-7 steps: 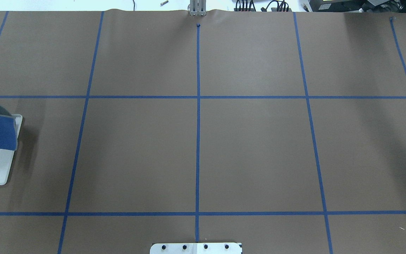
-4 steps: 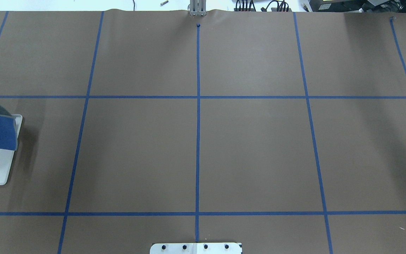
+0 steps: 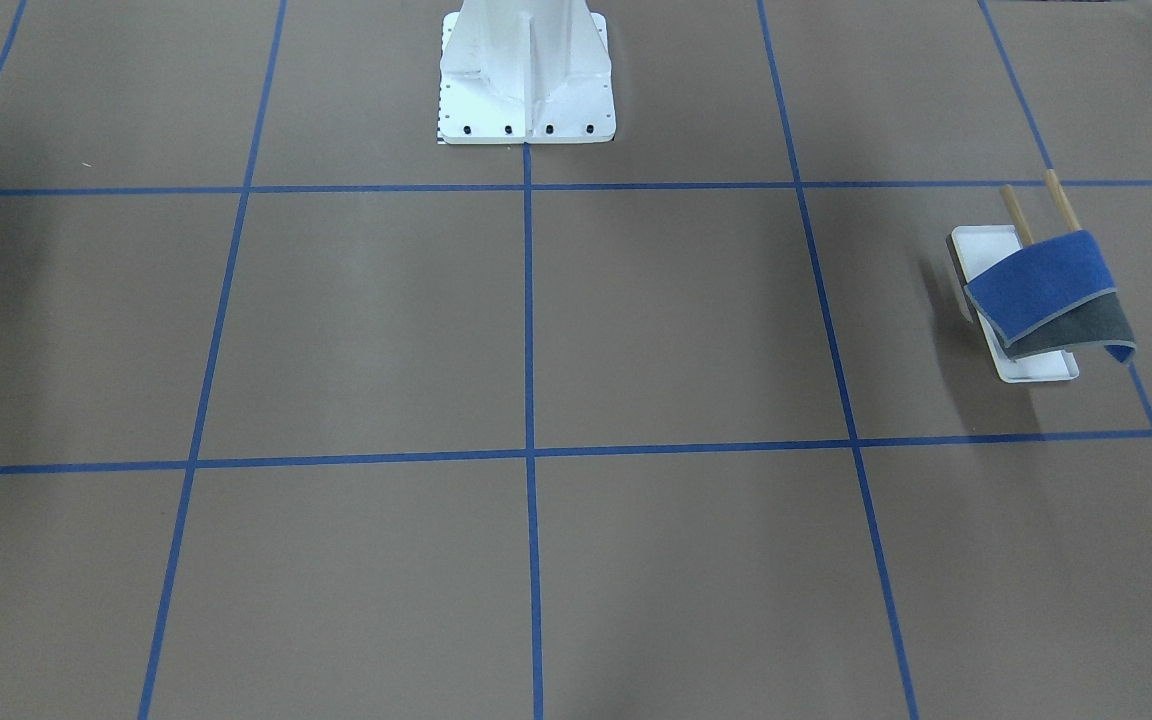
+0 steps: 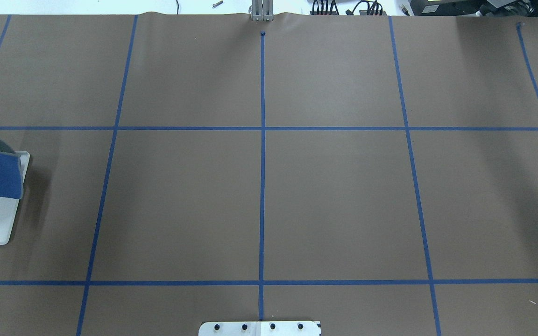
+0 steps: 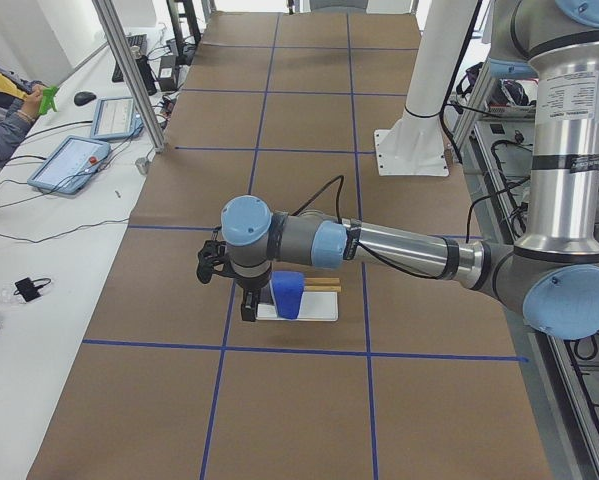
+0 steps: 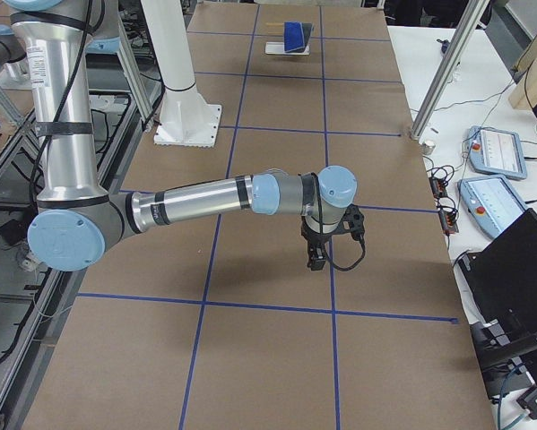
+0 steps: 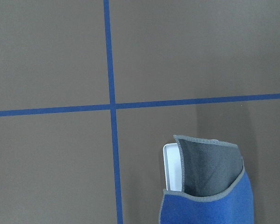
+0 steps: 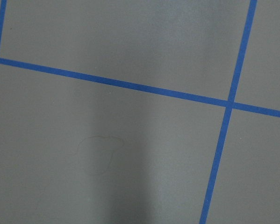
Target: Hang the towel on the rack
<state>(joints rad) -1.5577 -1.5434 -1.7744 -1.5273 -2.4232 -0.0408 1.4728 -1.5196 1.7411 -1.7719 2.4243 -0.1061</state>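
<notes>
Towel (image 3: 1041, 280): draped across rack (image 3: 1036, 368) bars, balanced by overhang; left gripper (image 5: 247, 310) nearby, spread impossible to tell.

We see silver tubular arms (image 5: 404, 250) with pale-blue joint caps (image 5: 246, 218), grey elbow housings (image 5: 499, 275) and a white bolted pedestal (image 3: 526, 70).

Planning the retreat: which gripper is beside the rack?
The left gripper, hanging right beside the rack with the towel draped on it; the right gripper hangs over the table, far from both.
</notes>
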